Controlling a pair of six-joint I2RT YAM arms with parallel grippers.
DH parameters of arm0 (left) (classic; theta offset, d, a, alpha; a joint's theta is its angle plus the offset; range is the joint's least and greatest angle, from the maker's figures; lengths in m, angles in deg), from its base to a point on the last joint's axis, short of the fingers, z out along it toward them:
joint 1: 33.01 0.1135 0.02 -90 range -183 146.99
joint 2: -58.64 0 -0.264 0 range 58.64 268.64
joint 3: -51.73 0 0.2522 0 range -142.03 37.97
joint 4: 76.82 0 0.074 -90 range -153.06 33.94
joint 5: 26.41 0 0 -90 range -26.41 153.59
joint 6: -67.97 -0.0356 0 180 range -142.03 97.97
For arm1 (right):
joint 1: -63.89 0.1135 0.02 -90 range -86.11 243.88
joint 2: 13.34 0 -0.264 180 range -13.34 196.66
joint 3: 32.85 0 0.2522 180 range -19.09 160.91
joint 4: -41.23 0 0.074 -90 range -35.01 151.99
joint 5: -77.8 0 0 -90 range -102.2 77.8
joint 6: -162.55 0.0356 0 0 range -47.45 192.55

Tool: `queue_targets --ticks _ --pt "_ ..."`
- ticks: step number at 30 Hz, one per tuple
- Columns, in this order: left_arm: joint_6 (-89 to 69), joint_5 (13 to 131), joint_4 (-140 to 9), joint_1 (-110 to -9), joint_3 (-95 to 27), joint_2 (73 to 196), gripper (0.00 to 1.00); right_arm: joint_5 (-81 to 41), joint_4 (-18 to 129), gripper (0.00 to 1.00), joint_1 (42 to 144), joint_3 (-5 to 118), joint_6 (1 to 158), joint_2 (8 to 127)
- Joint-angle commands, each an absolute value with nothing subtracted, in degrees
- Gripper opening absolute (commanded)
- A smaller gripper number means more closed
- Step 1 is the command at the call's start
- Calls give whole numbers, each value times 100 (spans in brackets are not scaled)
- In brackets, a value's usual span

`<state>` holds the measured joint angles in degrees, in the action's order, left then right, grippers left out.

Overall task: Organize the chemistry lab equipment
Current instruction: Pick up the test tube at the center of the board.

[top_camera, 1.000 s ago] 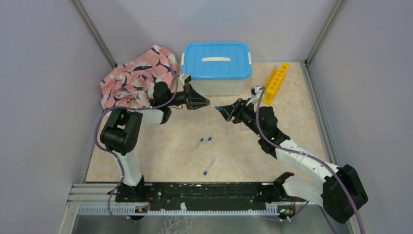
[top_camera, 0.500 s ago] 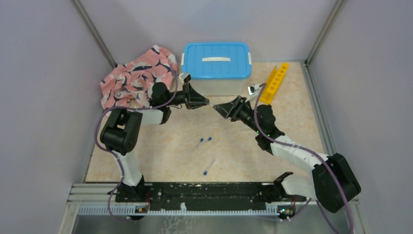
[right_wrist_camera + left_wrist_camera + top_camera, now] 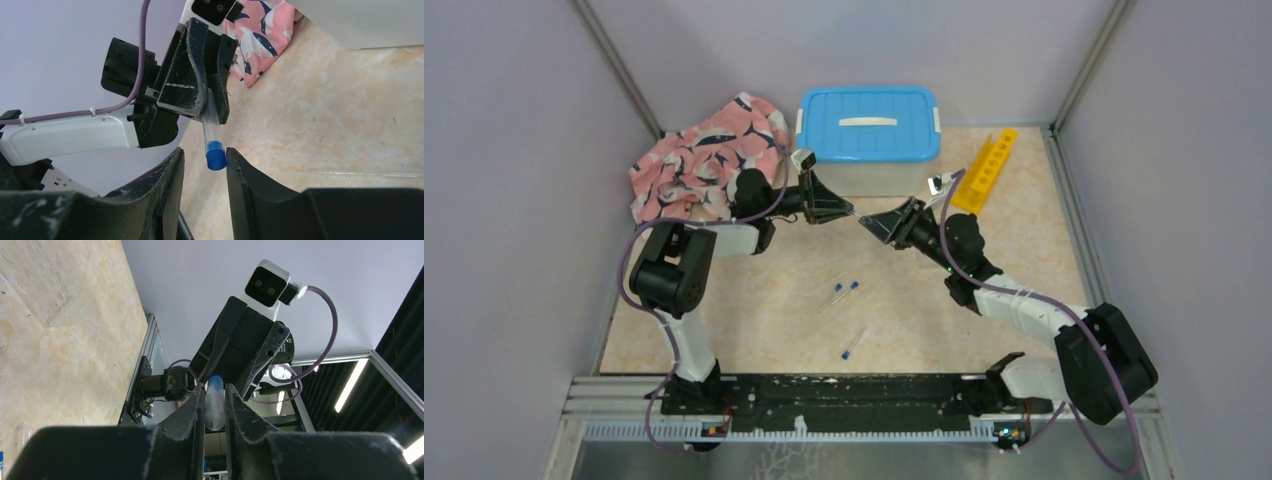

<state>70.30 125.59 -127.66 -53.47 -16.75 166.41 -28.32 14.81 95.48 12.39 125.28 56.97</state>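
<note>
Now the right gripper [image 3: 204, 152] has moved in, its still-parted jaws narrowing around the blue cap [image 3: 216, 157] of the clear tube [image 3: 211, 127]. The left gripper [image 3: 215, 390] clamps that tube just before the white bin [image 3: 874, 178], so a handover looks imminent.

My top camera looks steeply down from well in front of the blue-lidded bin [image 3: 869, 125]. Both wrist cameras sit close before it, facing each other, sharing one blue-capped tube [image 3: 213, 136].
</note>
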Motion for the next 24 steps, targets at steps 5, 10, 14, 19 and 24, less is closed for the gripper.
queue_targets --ticks 5,10,14,19,24 --pt "6982 12590 -13030 -5333 -1679 16705 1 -2765 1100 34 9506 1387 12432 5785" --pt "6962 12590 -13030 -5354 -1663 16720 1 -2719 1175 32 9508 1453 12385 5835" --pt "6925 12579 -12999 -5370 -1643 16741 1 -2698 1225 30 9508 1522 12357 5916" --pt "6899 12578 -12988 -5391 -1639 16769 0 -2689 1180 29 9506 1536 12365 6009" --pt "6808 12577 -12901 -5402 -1619 16769 0 -2647 1179 27 9508 1542 12337 6014"
